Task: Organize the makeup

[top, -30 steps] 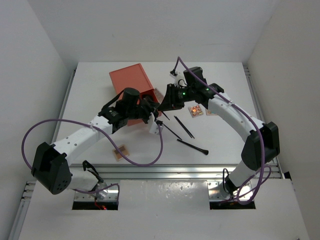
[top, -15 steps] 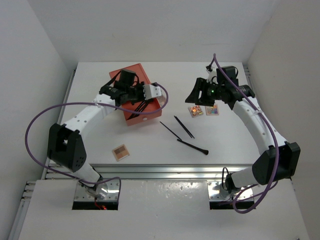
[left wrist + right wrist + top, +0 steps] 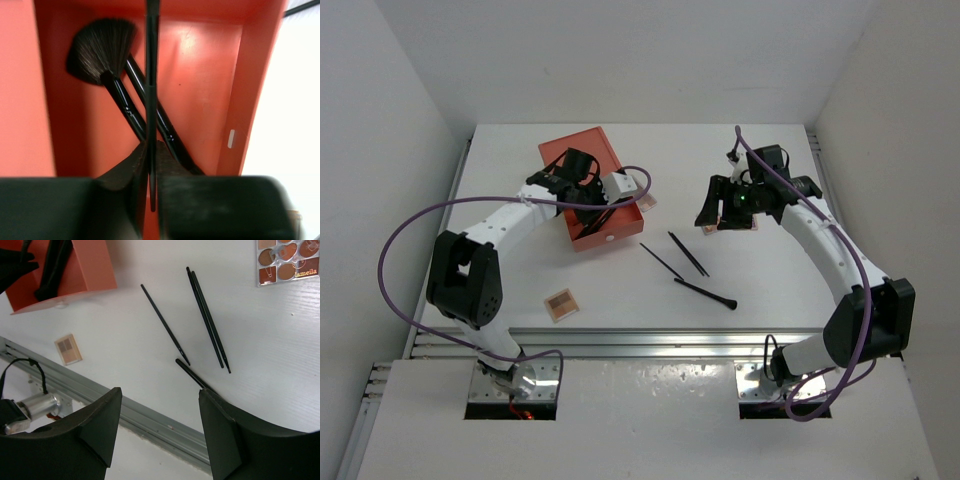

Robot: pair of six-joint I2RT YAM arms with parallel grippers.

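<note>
My left gripper hangs over the open orange-red box, shut on a thin black stick that points down into it. A fan brush and another black brush lie side by side in the box. My right gripper is open and empty above the palettes at the right. Below it on the table lie one thin stick, two sticks side by side, a thicker black brush handle and a multicoloured palette. A tan palette lies near the front left.
The box's inner floor is orange-red, with a raised wall on the right. A metal rail runs along the table's near edge. White walls close in the table on both sides and at the back.
My left gripper has swung from the table's middle back over the box with the stick. My right gripper has pulled away to the right and now sits above the palettes.
</note>
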